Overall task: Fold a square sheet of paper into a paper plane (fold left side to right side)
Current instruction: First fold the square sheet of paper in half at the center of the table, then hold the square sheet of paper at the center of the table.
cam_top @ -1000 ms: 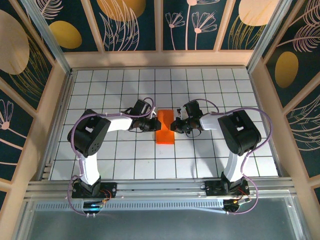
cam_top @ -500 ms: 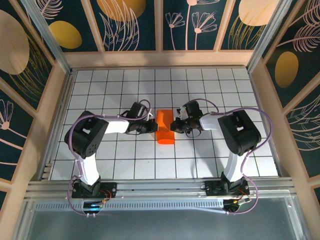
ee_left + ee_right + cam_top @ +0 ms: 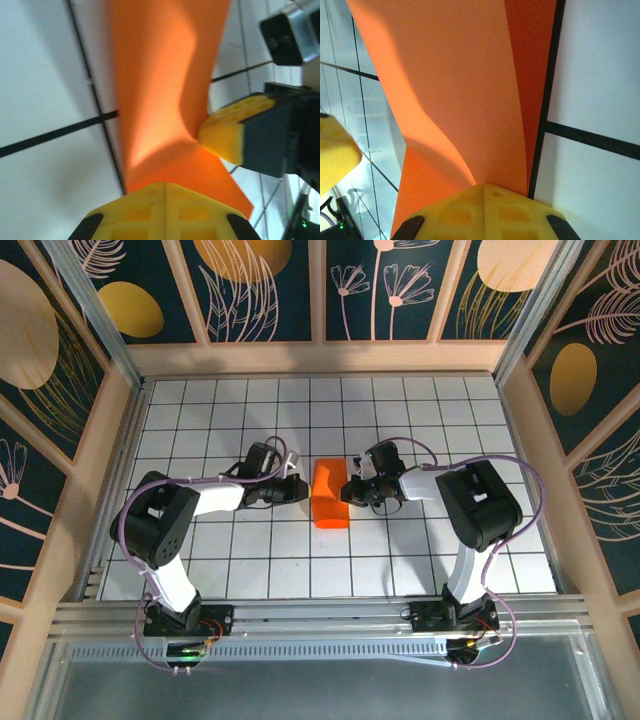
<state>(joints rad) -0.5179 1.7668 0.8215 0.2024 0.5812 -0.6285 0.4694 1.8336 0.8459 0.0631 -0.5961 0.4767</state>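
Observation:
The square sheet of paper [image 3: 330, 495] is bright orange and lies doubled over at the middle of the grid, its top layer bulging rather than flat. My left gripper [image 3: 301, 490] is shut, its tips at the sheet's left folded edge. In the left wrist view the paper [image 3: 160, 75] runs away from my closed left gripper [image 3: 165, 185]. My right gripper [image 3: 351, 490] is also shut and rests on the sheet's right edge. From the right wrist the paper [image 3: 460, 75] curves up just ahead of the closed right gripper [image 3: 484, 186]. Neither pair of jaws has paper between them.
The white gridded table [image 3: 420, 550] is walled by wooden rails [image 3: 320, 358] at the back and sides. Both arm bases stand at the near edge. A yellow fingertip [image 3: 225, 137] of the right gripper touches the paper's far side in the left wrist view.
My left arm has drawn back to the left, from over the paper to its left edge, and its jaws have closed the last bit. The right gripper has stayed put.

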